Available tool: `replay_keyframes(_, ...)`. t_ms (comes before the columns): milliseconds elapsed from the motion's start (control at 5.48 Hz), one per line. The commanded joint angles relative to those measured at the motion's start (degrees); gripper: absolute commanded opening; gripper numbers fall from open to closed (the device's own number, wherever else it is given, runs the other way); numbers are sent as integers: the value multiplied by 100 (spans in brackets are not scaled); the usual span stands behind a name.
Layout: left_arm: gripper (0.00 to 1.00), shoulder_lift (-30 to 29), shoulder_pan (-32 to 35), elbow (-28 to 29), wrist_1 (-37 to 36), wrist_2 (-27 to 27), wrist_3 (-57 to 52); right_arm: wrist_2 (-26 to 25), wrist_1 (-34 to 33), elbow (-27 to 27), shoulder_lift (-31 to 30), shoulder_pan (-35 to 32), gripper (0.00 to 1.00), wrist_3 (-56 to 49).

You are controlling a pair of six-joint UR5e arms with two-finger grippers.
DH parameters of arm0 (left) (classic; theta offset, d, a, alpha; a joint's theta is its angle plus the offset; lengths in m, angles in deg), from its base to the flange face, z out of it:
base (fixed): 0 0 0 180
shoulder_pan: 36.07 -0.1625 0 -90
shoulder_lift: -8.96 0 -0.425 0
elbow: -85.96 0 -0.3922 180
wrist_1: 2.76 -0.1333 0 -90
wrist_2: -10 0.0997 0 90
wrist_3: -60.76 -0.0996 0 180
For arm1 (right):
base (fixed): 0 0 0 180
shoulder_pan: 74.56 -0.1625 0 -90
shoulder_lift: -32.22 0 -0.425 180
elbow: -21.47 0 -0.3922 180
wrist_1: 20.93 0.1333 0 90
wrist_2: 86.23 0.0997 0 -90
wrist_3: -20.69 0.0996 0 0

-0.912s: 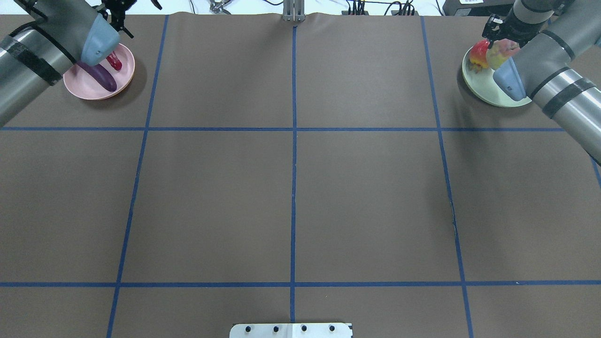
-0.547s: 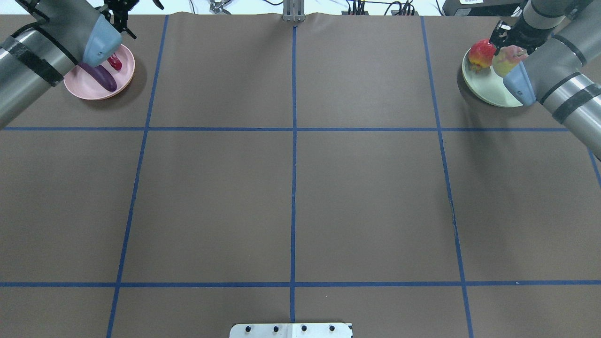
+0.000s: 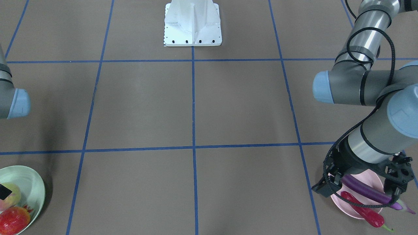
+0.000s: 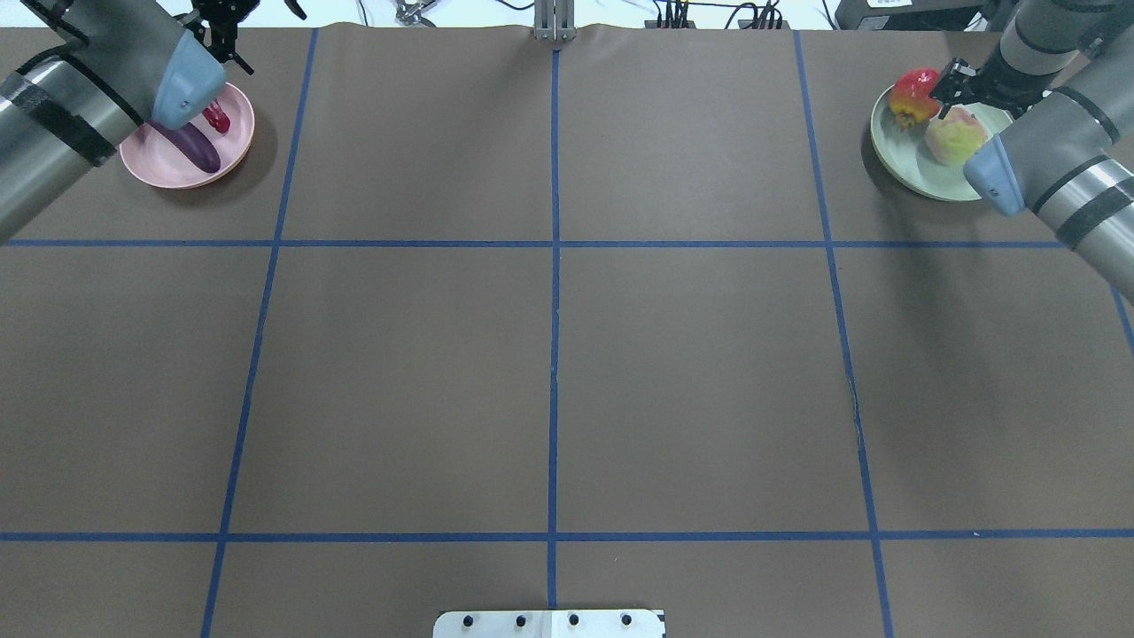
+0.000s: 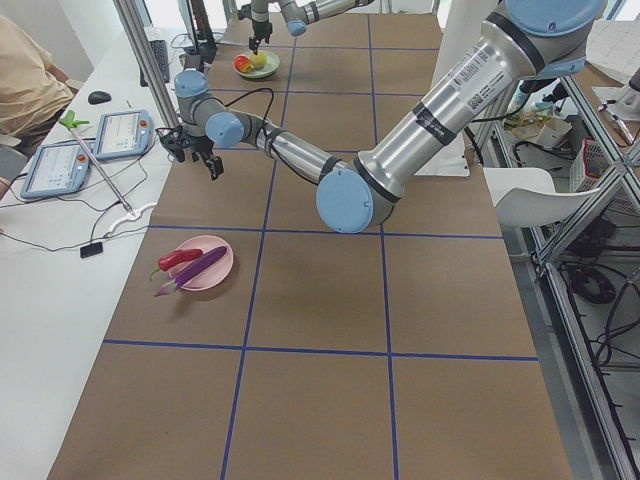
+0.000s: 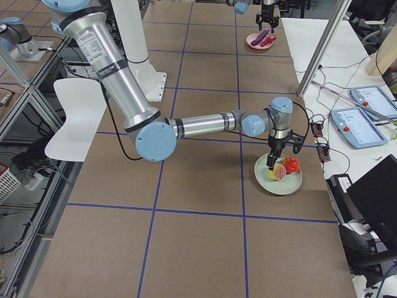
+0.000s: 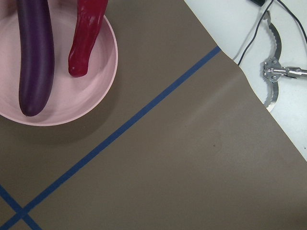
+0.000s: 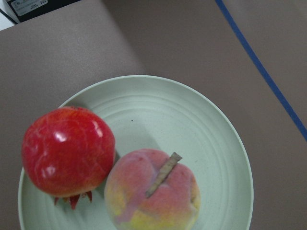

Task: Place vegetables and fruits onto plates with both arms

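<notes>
At the far corner of the table from the white base (image 3: 192, 24), on the robot's left, the pink plate (image 7: 103, 91) carries the eggplant (image 7: 34, 52) and the chili (image 7: 86, 33) side by side, their tips overhanging the rim. At the opposite far corner from the base, on the robot's right, the green plate (image 8: 206, 139) carries the pomegranate (image 8: 67, 151) and the peach (image 8: 153, 191), touching each other.

The left gripper (image 3: 357, 193) hangs above the pink plate, jaws wide apart and empty. The right gripper (image 4: 955, 89) hangs over the green plate and holds nothing; its jaws are wide apart.

Assessment: all four items appear placed. The eggplant looks glossy and likely slippery, so it is best taken across its slim middle. The chili is narrower and suits the same grip. Both fruits are round and may roll, so they should be gripped across the widest part. The plates seem light and may slide.

The table (image 4: 549, 372) is flat brown paper with blue tape lines. Cables and tablets lie beyond its far edge from the base.
</notes>
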Motion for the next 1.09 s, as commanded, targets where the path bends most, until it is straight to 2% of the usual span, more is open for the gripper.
replay_keyframes(0,100,1440,194,-1393,-19,5,-2421,497,202,-463,-502,-373,100,-1018)
replay_keyframes(182,100,2364,431,-2054,-19,-56,-4099,734,193,-735,-835,-742,100,-1913)
replay_keyframes(365,100,3252,494,-2774,-54,-65,-5230,1311,202,-1199,-1378,-1111,100,-2618)
replay_keyframes(547,100,4053,608,-3773,-664,-161,-5876,1656,132,-1926,-2158,-1706,100,-3704)
replay_keyframes(730,100,4783,748,-4731,-1331,-240,-6422,1694,114,-2568,-2932,-1938,100,-4298)
replay_keyframes(912,100,5478,1045,-5289,-1503,-345,-6889,1686,105,-3219,-3827,-1958,100,-4835)
